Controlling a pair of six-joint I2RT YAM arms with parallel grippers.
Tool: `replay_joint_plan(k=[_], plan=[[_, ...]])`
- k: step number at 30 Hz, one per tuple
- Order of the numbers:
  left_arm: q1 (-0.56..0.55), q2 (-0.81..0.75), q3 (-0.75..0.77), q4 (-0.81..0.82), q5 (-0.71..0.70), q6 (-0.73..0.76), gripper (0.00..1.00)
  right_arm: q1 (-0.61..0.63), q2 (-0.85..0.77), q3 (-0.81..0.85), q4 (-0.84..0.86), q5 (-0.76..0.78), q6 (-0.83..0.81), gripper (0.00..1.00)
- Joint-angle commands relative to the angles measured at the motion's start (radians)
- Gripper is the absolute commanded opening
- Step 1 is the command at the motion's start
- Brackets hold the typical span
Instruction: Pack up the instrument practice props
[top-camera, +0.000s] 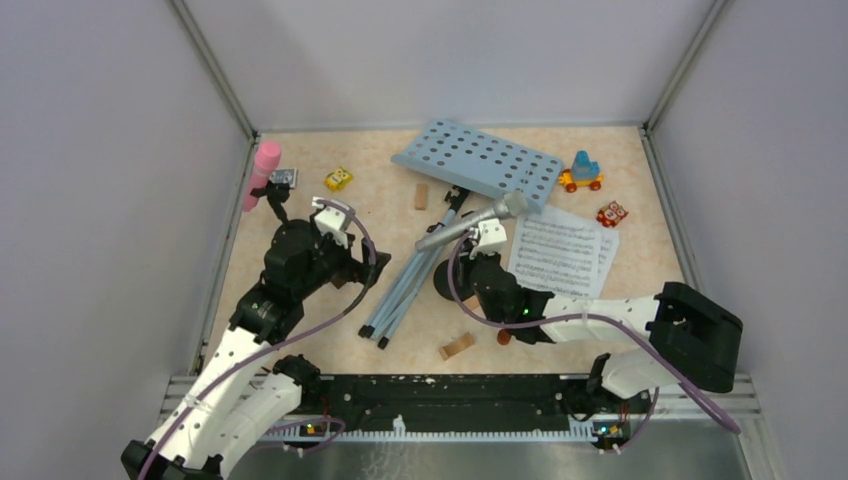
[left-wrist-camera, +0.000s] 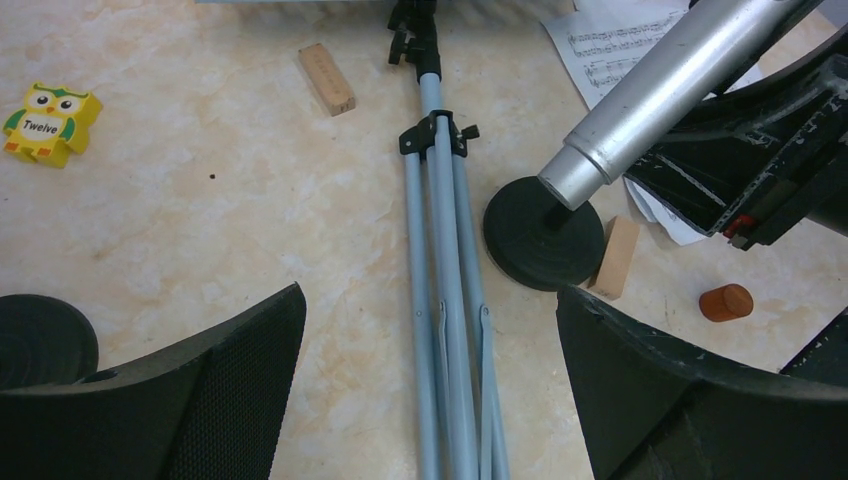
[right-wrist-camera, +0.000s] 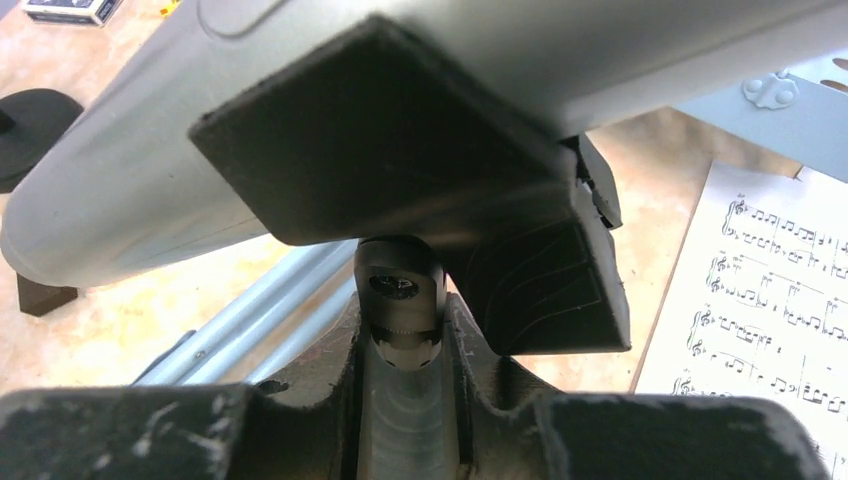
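The right pincer (top-camera: 490, 233) clamps the post of the silver microphone's stand; the left pincer (left-wrist-camera: 430, 300) (jaws wide apart) hovers above the tripod legs (left-wrist-camera: 440, 230).

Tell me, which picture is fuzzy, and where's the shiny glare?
Right wrist: the silver microphone looms close and fuzzy, while the sheet music is crisp. Left wrist: a bright streak glints along that microphone. Top external: even light, only soft shadows.

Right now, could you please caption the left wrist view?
Silver microphone angled toward a black mic holder beside grey-blue tripod legs.
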Motion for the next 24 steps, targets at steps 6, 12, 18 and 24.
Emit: replay_joint_plan(k=[6, 12, 18, 24], plan=[[0.001, -0.021, 0.014, 0.096, 0.109, -0.005, 0.99, 0.011, -0.114, 0.013, -0.074, -0.179, -0.049, 0.51], [0.001, -0.004, 0.042, 0.135, 0.254, 0.027, 0.99, 0.007, -0.329, -0.072, -0.169, -0.443, -0.188, 0.61], [0.001, 0.043, 0.070, 0.258, 0.409, 0.066, 0.99, -0.192, -0.637, -0.151, -0.333, -0.879, -0.193, 0.59], [-0.028, 0.202, 0.189, 0.297, 0.398, 0.050, 0.99, -0.585, -0.680, -0.202, -0.281, -1.298, -0.024, 0.58]])
